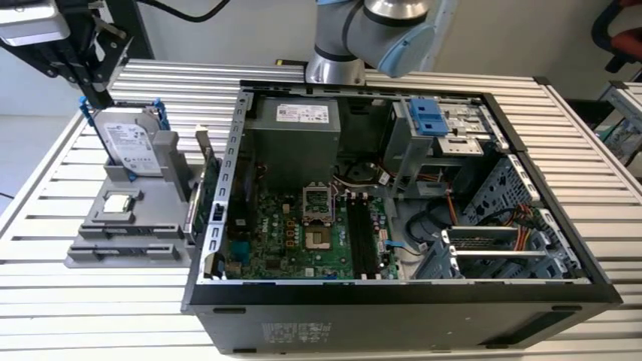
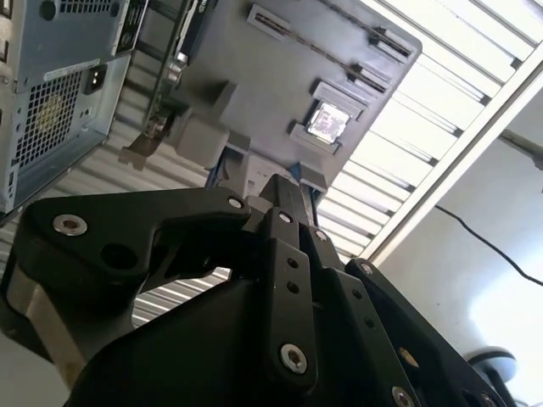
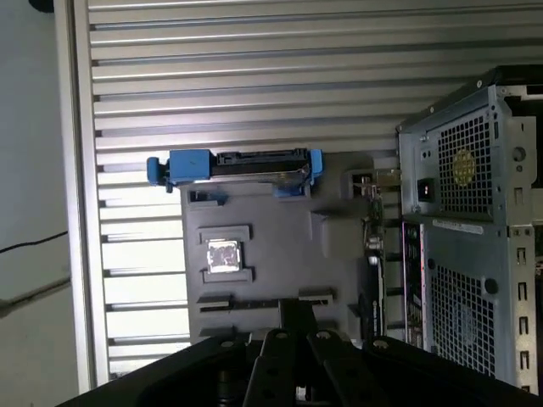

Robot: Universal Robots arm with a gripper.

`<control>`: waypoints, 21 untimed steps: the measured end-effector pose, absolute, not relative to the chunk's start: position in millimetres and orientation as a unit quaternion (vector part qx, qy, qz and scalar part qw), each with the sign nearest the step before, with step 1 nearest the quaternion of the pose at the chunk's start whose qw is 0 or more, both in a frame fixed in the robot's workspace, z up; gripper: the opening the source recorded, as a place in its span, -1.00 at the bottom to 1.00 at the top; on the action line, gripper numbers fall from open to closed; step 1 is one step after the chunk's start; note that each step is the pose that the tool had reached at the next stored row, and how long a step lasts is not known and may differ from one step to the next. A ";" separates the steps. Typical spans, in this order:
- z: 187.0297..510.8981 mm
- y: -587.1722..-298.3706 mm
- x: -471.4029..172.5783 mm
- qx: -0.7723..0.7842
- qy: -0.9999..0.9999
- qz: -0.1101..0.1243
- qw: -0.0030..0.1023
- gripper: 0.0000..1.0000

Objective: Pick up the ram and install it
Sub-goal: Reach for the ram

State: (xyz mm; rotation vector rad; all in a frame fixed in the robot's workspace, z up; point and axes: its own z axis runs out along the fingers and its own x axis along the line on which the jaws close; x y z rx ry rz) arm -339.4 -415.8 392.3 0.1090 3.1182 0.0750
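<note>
Slatted bench (image 1: 582, 113) carries a grey tray (image 3: 280, 246), the ram (image 3: 254, 303) seemingly edge-up in its slot; the hand (image 2: 287, 188) hangs above, clenched, empty; a clean grasp needs it opened, squared across the stick.

A slatted metal table (image 1: 90, 304) carries an open computer case (image 1: 401, 323) beside a grey parts holder (image 1: 131, 252)

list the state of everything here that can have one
computer case, open, side panel off
memory slots, look empty
hard drive, upright in the holder
processor chip, flat in its recess
ram, seems to sit on edge in a holder slot, not gripped
gripper, shut, empty, over the holder
</note>
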 end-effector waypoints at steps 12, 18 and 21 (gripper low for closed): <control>391.4 -438.8 -351.6 0.032 0.999 0.024 0.010 -1.00; 390.7 -451.4 -354.9 0.027 0.999 0.024 0.010 -1.00; 390.0 -458.2 -356.1 0.025 0.999 0.024 0.010 -1.00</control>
